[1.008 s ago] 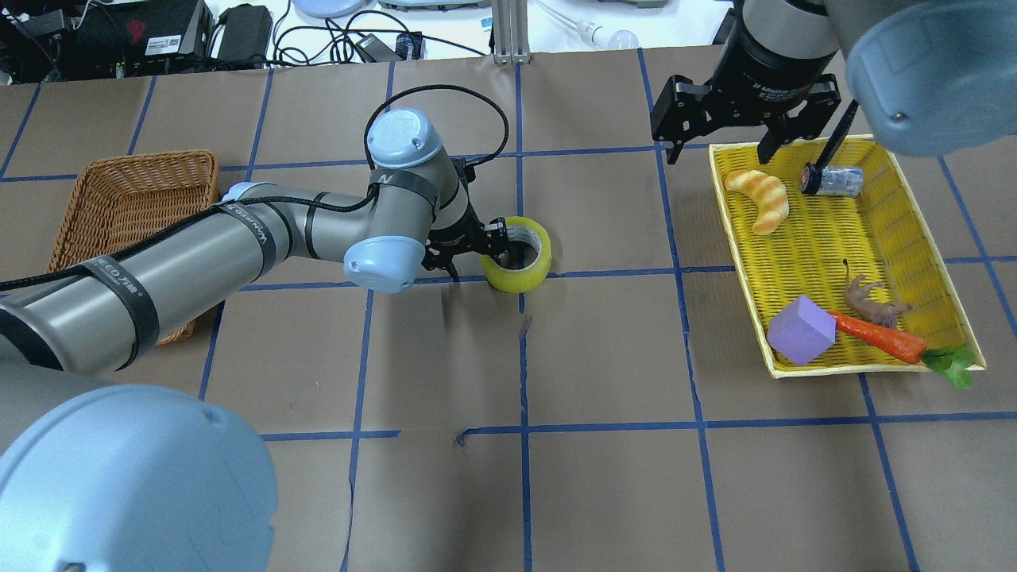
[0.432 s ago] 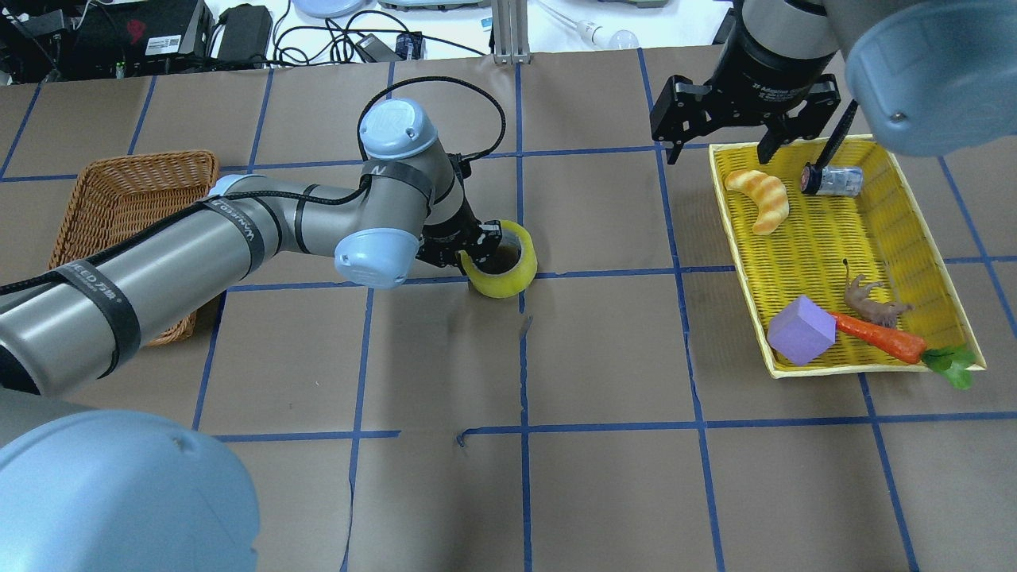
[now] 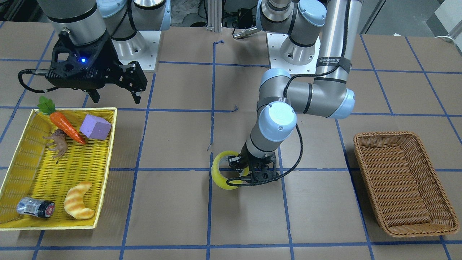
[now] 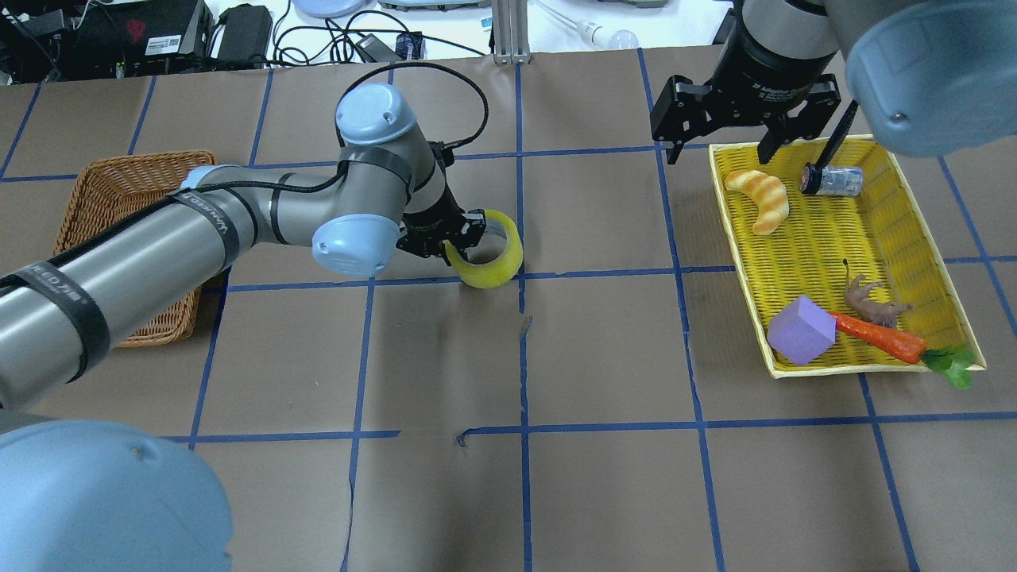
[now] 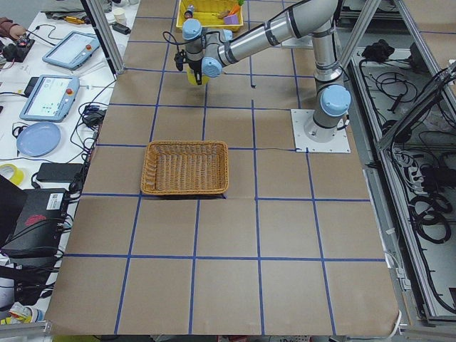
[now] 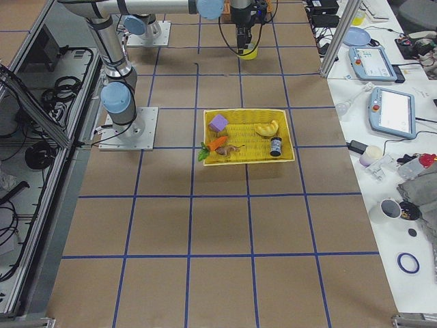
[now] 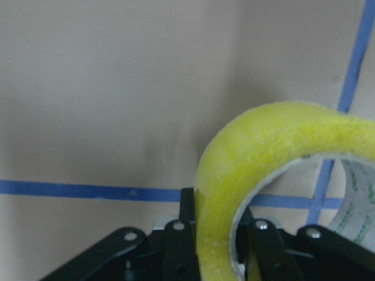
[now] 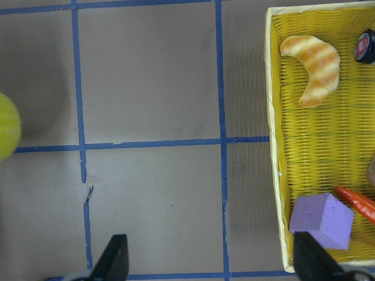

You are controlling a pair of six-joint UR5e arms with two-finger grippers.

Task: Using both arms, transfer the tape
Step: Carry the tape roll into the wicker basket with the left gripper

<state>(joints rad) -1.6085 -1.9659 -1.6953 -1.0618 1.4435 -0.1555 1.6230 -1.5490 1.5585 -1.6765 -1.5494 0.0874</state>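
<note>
The yellow-green tape roll (image 4: pixel 491 268) is gripped near the table's middle, tilted. My left gripper (image 4: pixel 459 241) is shut on the roll's wall, one finger inside the ring and one outside, as the left wrist view shows (image 7: pixel 218 234). The tape (image 3: pixel 219 177) hangs from the left gripper (image 3: pixel 246 169) low over the brown table. My right gripper (image 4: pixel 719 149) is open and empty, hovering at the far corner of the yellow tray, well to the tape's right. In the right wrist view the tape (image 8: pixel 7 126) shows at the left edge.
A yellow tray (image 4: pixel 736 262) on the right holds a croissant (image 4: pixel 761 199), a small jar (image 4: pixel 833 180), a purple block (image 4: pixel 801 329), a carrot (image 4: pixel 882 337) and a toy animal. A brown wicker basket (image 4: pixel 119 199) stands at the left, partly under my left arm.
My left arm has drawn back to the left with the tape in its gripper, and the roll now tilts more. The right arm has not moved.
</note>
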